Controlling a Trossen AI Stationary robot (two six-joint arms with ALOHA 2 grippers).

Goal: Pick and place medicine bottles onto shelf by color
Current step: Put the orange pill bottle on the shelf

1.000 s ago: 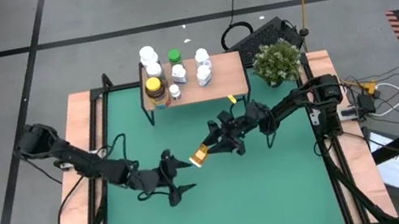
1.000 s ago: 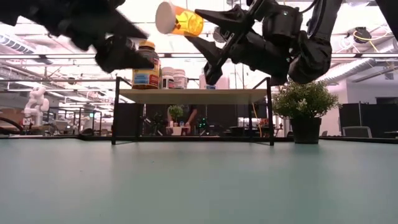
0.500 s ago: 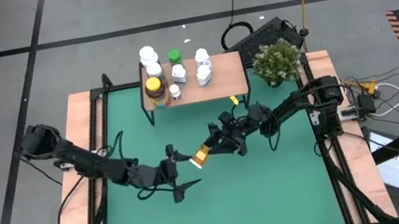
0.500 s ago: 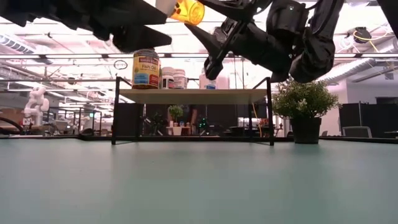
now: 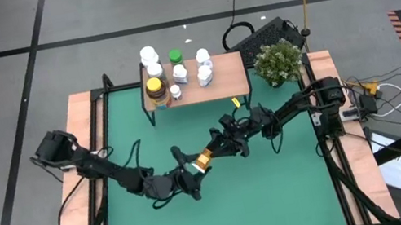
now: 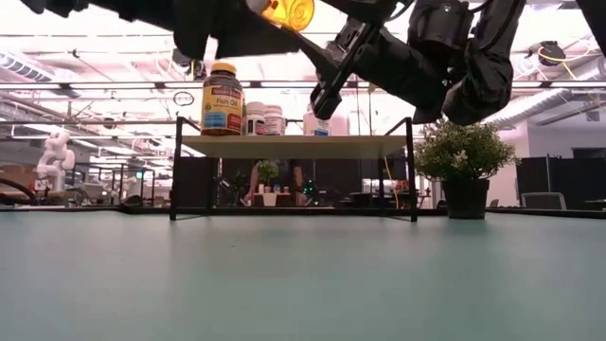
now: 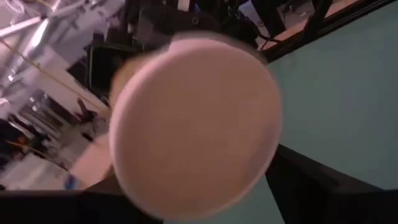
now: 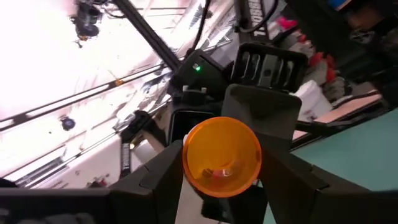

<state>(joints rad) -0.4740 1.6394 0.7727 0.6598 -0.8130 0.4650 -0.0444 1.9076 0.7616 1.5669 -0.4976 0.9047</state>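
Observation:
My right gripper point(image 5: 212, 153) is shut on an orange medicine bottle point(image 5: 203, 159) with a white cap, held high over the middle of the green table. The bottle lies level in the low view point(image 6: 284, 11), cap toward my left gripper point(image 5: 190, 172). That gripper is open. In the left wrist view the white cap point(image 7: 196, 124) fills the space between its two dark fingers point(image 7: 311, 186). The shelf point(image 5: 227, 75) stands at the far edge. On its wooden top stand several bottles: white ones, a green one point(image 5: 175, 56) and an amber one with a yellow lid point(image 5: 155, 87). My right gripper pinches the orange bottle's body near its bottom end point(image 8: 222, 155), one finger point(image 8: 158, 177) on each side. The fingers come level from the table's right and lie along the bottle. The bottle is lifted clear, on its side, cap end pointing away from the fingers. My left gripper has its fingers around the cap point(image 7: 196, 124); I cannot tell whether they touch it.
A green potted plant point(image 5: 278, 61) stands at the table's far right corner, right of the shelf. Cables and a keyboard lie on the floor beyond. The shelf's right end point(image 5: 230, 70) holds no bottles. Green table surface point(image 5: 280, 189) spreads below both arms.
My left gripper has moved toward the table's right and up, closing in on the bottle's cap end until the cap sits between its fingers. My right gripper has raised the orange bottle slightly and otherwise kept its place.

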